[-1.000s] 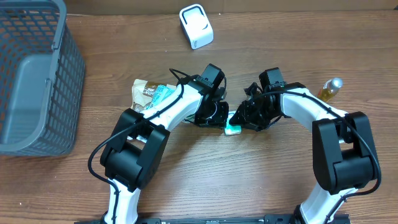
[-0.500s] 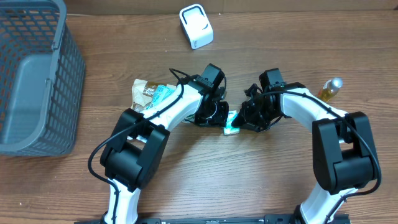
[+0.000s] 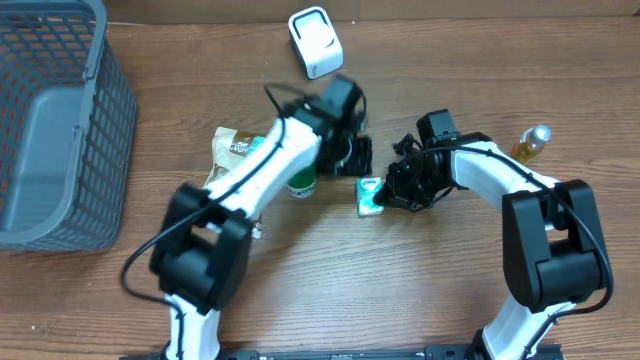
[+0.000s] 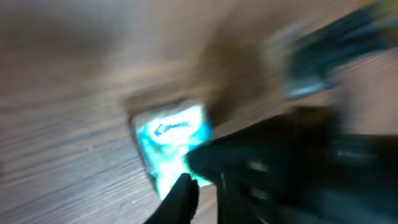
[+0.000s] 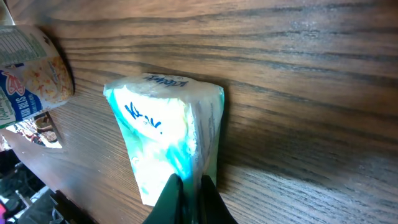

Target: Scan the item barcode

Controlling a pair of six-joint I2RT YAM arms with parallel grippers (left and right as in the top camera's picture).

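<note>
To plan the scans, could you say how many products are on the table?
5: tissue pack in the right pincer, snack pouch by the left arm, green-white container beside it, amber bottle far right, second teal pack on the snack pouch. More may be hidden.

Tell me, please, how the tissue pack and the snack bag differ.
The tissue pack is pinched at one edge by the right pincer; the snack bag lies free, with no pincer on it. The pack is teal and white; the bag is cream and brown. From overhead the pack looks smaller than the bag. Both are soft printed wrappers.
</note>
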